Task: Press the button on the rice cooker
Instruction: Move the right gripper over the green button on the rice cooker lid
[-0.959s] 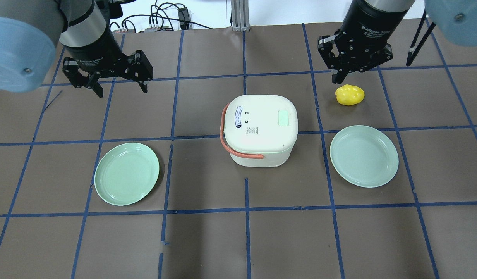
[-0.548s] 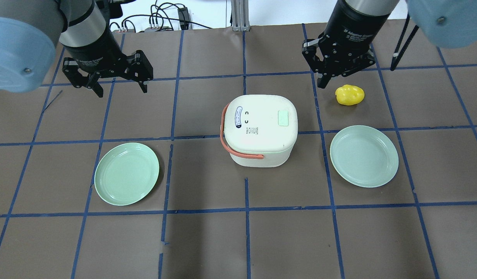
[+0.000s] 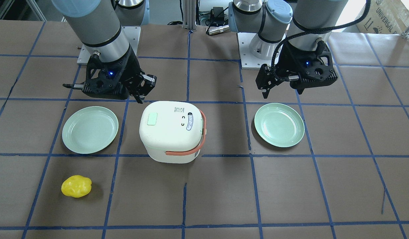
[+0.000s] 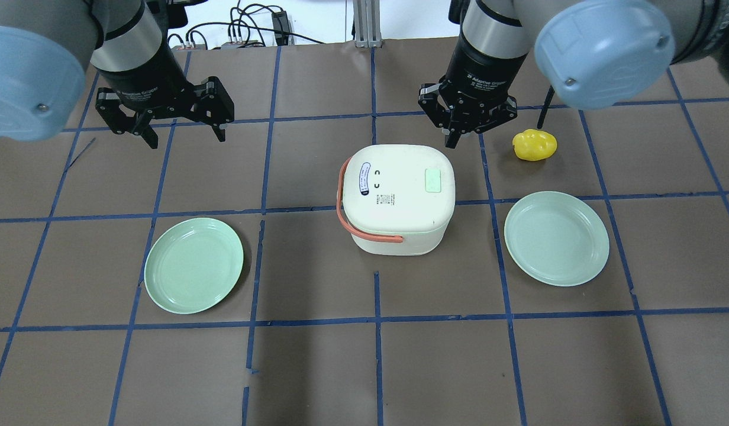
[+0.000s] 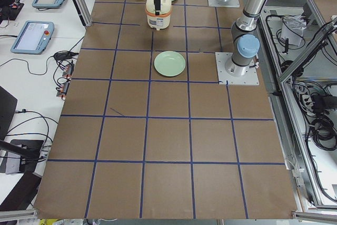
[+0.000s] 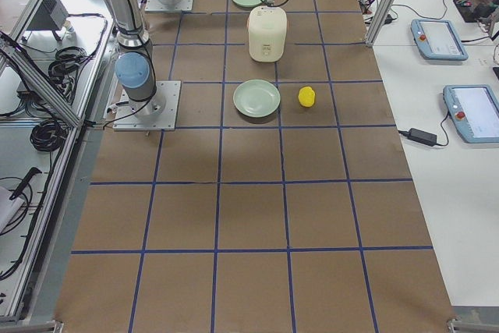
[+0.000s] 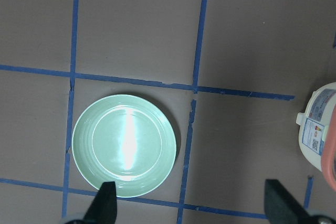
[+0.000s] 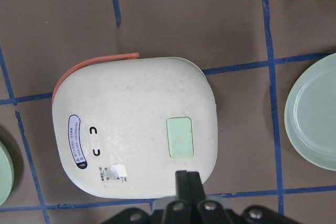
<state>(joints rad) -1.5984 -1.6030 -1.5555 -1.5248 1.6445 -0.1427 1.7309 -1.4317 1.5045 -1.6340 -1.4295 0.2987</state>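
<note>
Status: we see the right gripper (image 4: pixel 458 139) clenched, fingers together, near a corner of the white rounded plastic rice cooker (image 4: pixel 394 201) mid-table, its pale green rectangular lid button (image 4: pixel 433 180) untouched, and the left gripper (image 4: pixel 184 135) spread wide, holding nothing.

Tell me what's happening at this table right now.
A two-arm robot is set up to press a button. The right gripper, fingers shut together, hangs above the white rice cooker, on the side of the lid with the pale green button, and does not appear to touch it yet. The left gripper hovers open near a green plate. A second plate and a yellow object lie beside the cooker.
</note>
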